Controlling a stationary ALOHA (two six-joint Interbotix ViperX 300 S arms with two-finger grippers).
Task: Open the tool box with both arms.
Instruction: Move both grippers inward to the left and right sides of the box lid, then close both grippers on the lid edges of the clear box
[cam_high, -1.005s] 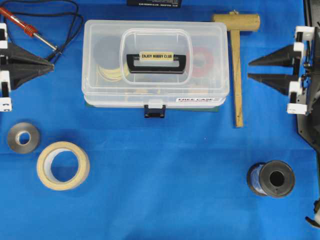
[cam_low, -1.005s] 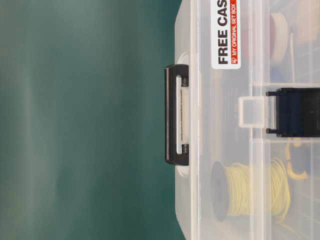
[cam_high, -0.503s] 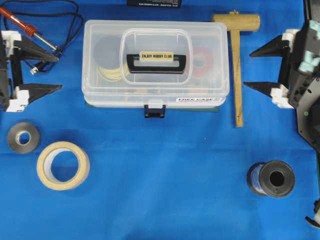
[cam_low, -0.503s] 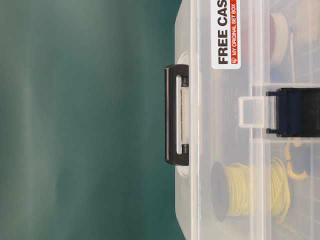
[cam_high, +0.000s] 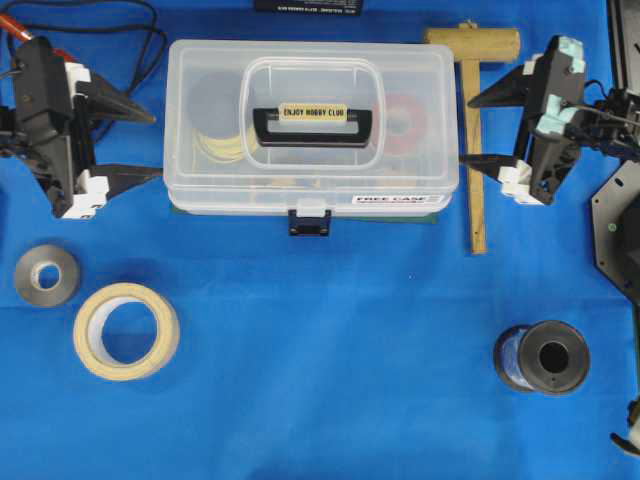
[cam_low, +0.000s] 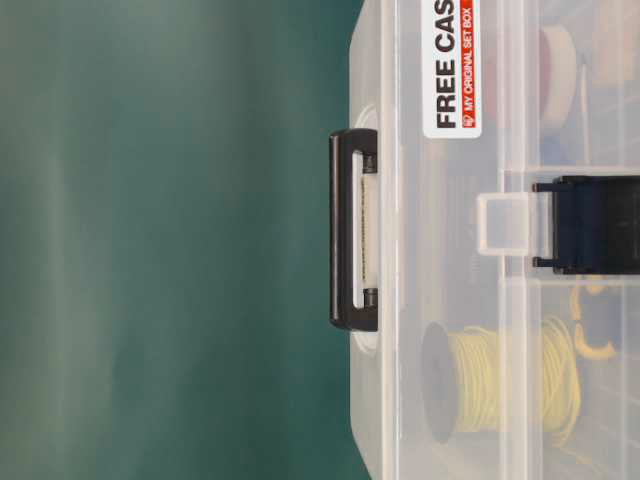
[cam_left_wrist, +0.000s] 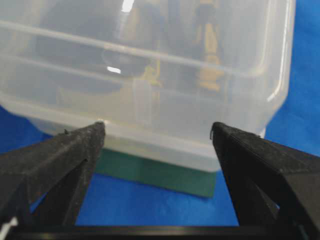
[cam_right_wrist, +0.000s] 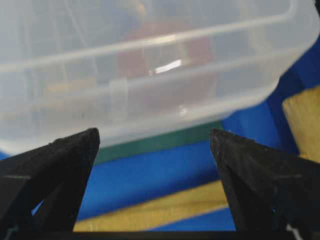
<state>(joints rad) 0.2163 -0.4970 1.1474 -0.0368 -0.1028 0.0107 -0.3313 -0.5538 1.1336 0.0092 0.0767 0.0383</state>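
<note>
Clear plastic rectangular tool box (cam_high: 312, 125) lies closed, black front latch (cam_high: 309, 221) at 6 o'clock. Left hand (cam_high: 148, 146) at its 9 o'clock, released wide. Right hand (cam_high: 472, 130) at 3 o'clock, likewise spread, grasping nothing.

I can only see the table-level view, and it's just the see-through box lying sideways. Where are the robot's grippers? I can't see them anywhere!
Observer: The overhead view shows them. The left gripper is at the left end of the tool box, and the right gripper is at its right end.
Operator: Are they grabbing anything?
Observer: No. Both are wide open and empty. Their fingers point at the box ends.
Operator: Is other stuff near the box?
Observer: A wooden mallet lies just right of the box. Its handle passes under the right gripper's fingers.
Operator: Anything else?
Observer: A roll of tape lies flat on the blue cloth, in front of the box and to the left.
</note>
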